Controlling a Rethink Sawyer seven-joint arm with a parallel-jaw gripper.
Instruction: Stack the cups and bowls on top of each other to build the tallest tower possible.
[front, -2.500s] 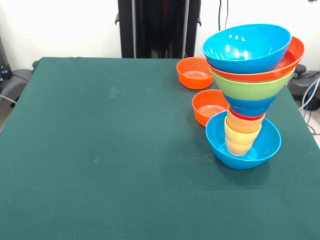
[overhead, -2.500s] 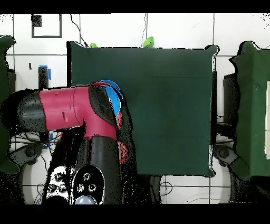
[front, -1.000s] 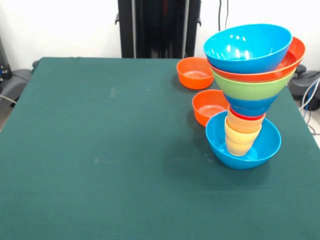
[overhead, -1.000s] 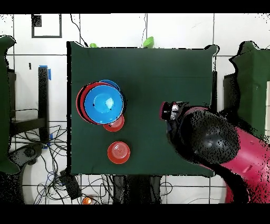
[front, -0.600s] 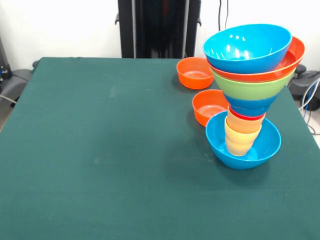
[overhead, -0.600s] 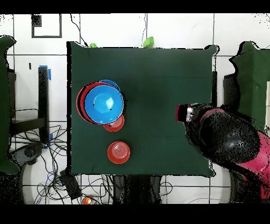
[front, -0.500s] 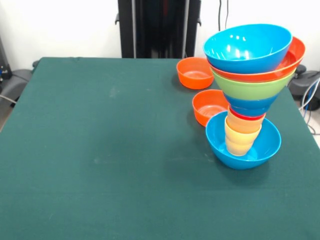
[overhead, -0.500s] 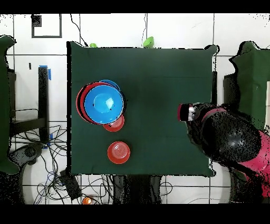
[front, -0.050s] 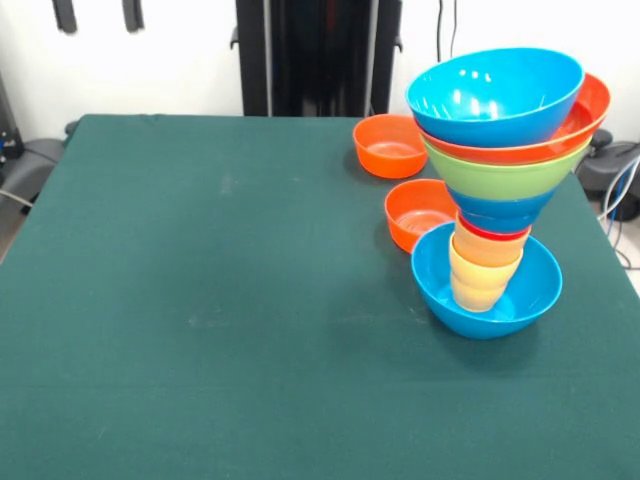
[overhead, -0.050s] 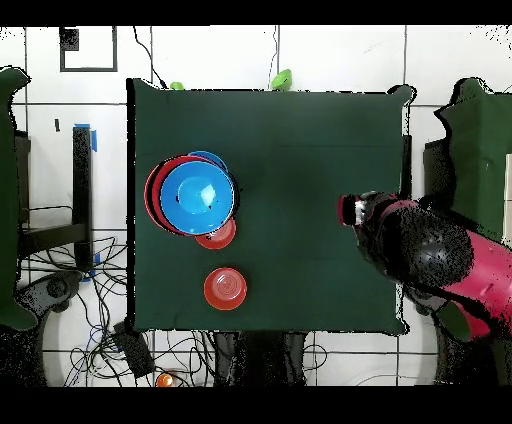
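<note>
One tower (front, -0.050s: 497, 190) of nested cups and bowls at the right of the green table (front, -0.050s: 200, 300) in the front view, widening upward, upper bowls tilted. At its foot, a large light-blue base bowl (front, -0.050s: 530, 295) resting on the cloth, with yellow-orange cups (front, -0.050s: 478, 278) standing inside it. Above those, in order: a thin red cup rim (front, -0.050s: 492, 232), a small dark blue bowl (front, -0.050s: 500, 212), a large green bowl (front, -0.050s: 505, 178), a large orange bowl (front, -0.050s: 588, 108) and, on top, a second light-blue bowl (front, -0.050s: 495, 95), mouth up.

Two small orange bowls apart from the column, both upright on the table. Nearer orange bowl (front, -0.050s: 420, 212) just beside the base bowl, touching or not impossible to tell. Farther orange bowl (front, -0.050s: 390, 145) close to the table's far edge, upper right of the frame.

From overhead, only the top bowl, a red-orange rim and part of the light-blue base bowl of the tower (overhead, -0.050s: 197, 197) showing at left centre, the two loose bowls just below it in the frame.

Well apart from all of it, the gripper (front, -0.050s: 98, 14) at the upper left corner of the front view, only its two dark fingertips (front, -0.050s: 65, 15) showing, spread wide with nothing between them. In the overhead view, the red and black arm (overhead, -0.050s: 430, 260) over the table's right edge.
</note>
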